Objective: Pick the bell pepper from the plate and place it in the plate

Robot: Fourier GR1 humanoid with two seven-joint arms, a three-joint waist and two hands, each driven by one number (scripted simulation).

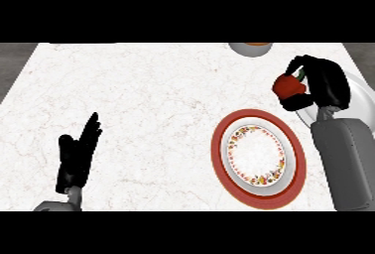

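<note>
Gripping the red bell pepper (288, 86) in curled fingers, right hand (322, 82) above a white plate (362, 96); left hand (77, 156) open.

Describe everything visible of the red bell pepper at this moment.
The red bell pepper is glossy and rounded, with a short green stem showing at its top right. It sits in the robot's black right hand, whose fingers curl round it and hide part of its far side. It shows beside the left edge of the plain white plate, up and to the right of the red-rimmed patterned plate. Whether it touches anything but the hand cannot be told.
</note>
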